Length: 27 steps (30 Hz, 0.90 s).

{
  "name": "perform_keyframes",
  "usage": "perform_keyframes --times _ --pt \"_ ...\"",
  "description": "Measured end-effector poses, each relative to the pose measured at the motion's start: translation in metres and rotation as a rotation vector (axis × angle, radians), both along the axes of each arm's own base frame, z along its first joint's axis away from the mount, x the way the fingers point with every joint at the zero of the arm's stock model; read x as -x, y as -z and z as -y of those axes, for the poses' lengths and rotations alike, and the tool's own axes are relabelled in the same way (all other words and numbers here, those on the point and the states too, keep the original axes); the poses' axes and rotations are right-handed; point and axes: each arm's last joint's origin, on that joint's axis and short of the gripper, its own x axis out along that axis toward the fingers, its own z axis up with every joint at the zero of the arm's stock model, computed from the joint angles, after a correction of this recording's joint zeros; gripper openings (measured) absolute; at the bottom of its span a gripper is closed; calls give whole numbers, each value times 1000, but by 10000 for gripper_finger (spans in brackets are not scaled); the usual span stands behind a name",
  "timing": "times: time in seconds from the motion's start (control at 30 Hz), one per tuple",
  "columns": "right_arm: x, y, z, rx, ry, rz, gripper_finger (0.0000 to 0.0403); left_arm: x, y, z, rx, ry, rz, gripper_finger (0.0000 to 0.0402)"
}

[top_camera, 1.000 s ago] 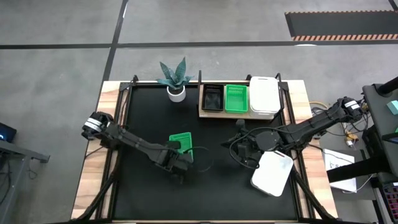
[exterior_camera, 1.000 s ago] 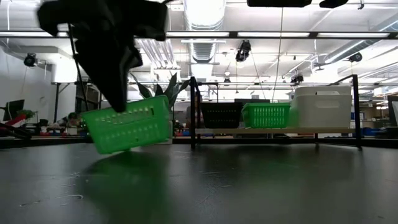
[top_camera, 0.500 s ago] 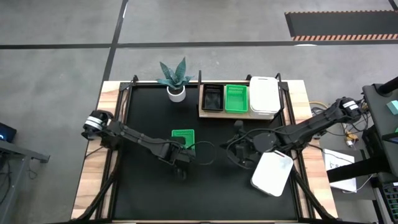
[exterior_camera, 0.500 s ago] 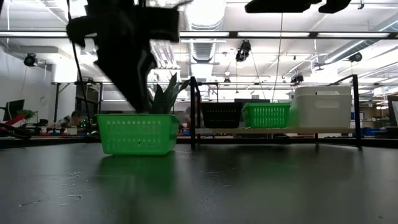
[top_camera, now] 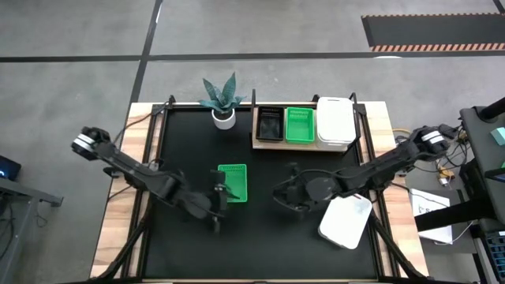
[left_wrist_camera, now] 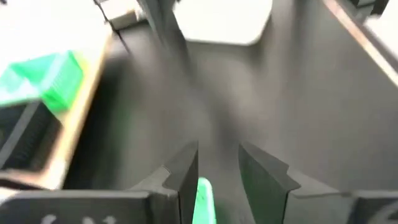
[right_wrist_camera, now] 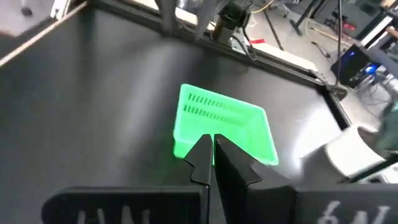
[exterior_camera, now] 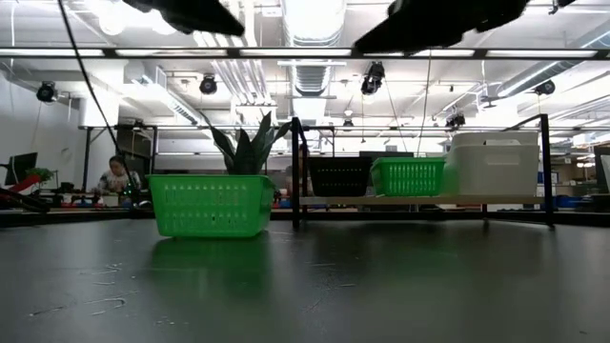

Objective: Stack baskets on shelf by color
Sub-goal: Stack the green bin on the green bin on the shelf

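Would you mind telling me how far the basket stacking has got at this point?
Done: the shelf holds a black basket, a green basket and a white basket. In hand: nothing; the open left gripper sits beside a loose green basket on the table, the shut right gripper opposite. Left: that green basket and the white basket near the table's edge.

Four views, one table
Overhead looks straight down; low looks level across; both wrist cameras look past their fingers toward the green basket [top_camera: 232,182].
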Motion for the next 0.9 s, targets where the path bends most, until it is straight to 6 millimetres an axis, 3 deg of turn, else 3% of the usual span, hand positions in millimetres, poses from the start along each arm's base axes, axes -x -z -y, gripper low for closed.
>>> perform_keyframes --times 0.2,0.53,0.9 --pt "-33 13 -11 -92 34 52 17 32 -5 -19 -35 63 243 99" --pt "-100 2 -16 -183 170 -134 111 76 31 -44 30 25 453 99" --pt "-168 35 -7 -268 113 -338 172 97 41 -55 82 4 564 99"
